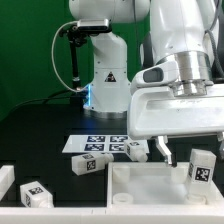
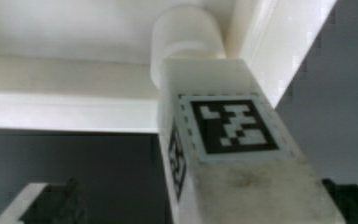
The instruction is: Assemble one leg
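The leg [image 1: 203, 170] is a small white block with a square marker tag. It stands upright at the near right corner of the large white tray piece [image 1: 135, 190]. My gripper [image 1: 190, 158] hangs over it, with one dark finger [image 1: 163, 151] well clear of the leg's side. In the wrist view the leg [image 2: 238, 125] runs between my fingers [image 2: 44, 200], its rounded far end meeting the tray piece [image 2: 87, 70]. It lies close to one finger, with a dark gap to the other. The gripper [image 2: 202, 200] looks open around the leg.
Other loose white legs lie on the black table: one [image 1: 88, 165] left of the tray piece, one [image 1: 35, 193] at the near left, one [image 1: 137, 150] behind the tray piece. The marker board [image 1: 95, 142] lies behind them, with the robot base [image 1: 105, 70] beyond.
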Robot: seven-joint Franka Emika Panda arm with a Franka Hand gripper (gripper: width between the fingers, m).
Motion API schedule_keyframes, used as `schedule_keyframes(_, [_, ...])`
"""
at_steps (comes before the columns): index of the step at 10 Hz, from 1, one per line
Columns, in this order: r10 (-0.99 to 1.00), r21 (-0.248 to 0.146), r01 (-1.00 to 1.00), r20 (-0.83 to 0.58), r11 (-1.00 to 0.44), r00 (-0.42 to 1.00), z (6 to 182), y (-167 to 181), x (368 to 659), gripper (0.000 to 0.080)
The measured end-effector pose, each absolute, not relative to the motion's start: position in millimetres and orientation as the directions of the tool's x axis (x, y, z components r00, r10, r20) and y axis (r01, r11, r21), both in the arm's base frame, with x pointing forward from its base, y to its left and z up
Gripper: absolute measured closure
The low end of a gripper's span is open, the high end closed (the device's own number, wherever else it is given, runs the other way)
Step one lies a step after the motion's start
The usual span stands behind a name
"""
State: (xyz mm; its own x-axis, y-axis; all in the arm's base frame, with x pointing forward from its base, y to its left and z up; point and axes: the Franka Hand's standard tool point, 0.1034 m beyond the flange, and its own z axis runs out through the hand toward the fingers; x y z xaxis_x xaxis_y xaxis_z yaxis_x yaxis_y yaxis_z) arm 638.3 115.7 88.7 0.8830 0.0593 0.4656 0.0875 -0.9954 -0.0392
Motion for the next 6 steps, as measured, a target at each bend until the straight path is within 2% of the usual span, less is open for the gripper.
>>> schedule_keyframes(1, [0.054, -0.044, 0.084, 0.461, -0.995, 0.886, 91.6, 117, 644, 0.0151])
schedule_keyframes(3, [-0.008, -0.097, 0.020, 0.280, -0.995, 0.960, 85.0, 127, 641, 0.0150])
schedule_keyframes(6, [-0.019, -0.104, -0.007, 0.120, -0.995, 0.993, 83.7, 136, 641, 0.0150])
